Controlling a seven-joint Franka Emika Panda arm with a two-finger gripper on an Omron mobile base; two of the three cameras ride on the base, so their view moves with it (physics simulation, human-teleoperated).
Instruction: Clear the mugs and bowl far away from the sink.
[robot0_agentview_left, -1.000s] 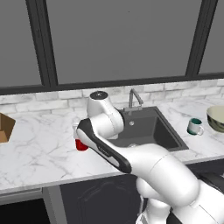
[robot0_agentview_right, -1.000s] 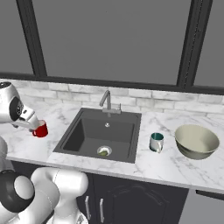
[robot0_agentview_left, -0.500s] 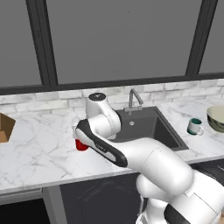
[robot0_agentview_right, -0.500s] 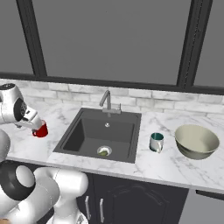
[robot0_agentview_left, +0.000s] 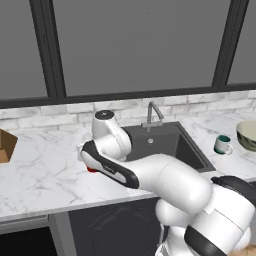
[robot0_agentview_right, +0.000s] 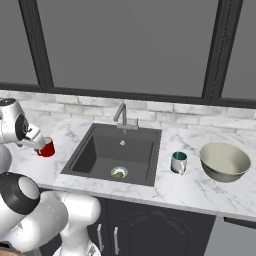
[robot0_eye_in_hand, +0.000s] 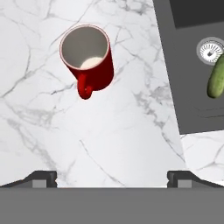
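The red mug (robot0_eye_in_hand: 87, 59) stands upright and empty on the marble counter left of the sink (robot0_eye_in_hand: 192, 105), its handle toward my gripper (robot0_eye_in_hand: 113, 179). The gripper hangs open above the counter, a little short of the mug and holding nothing. The same red mug (robot0_agentview_right: 46, 148) sits just beyond my hand, and the arm mostly covers the red mug (robot0_agentview_left: 91, 170) in the left base view. The white mug with a teal band (robot0_agentview_right: 178, 162) (robot0_agentview_left: 222, 144) and the wide beige bowl (robot0_agentview_right: 225, 161) (robot0_agentview_left: 247, 135) stand right of the sink (robot0_agentview_right: 95, 152) (robot0_agentview_left: 172, 137).
A green cucumber-like vegetable (robot0_eye_in_hand: 215, 78) (robot0_agentview_right: 118, 173) lies by the drain in the basin. The steel faucet (robot0_agentview_right: 122, 116) rises behind the sink. A brown cardboard box (robot0_agentview_left: 5, 145) sits at the far left of the counter. A brick backsplash and dark windows close off the back.
My arm's elbow has swung up and to the left in the left base view and the hand has shifted slightly. The red mug has stayed put and the jaws have stayed open.
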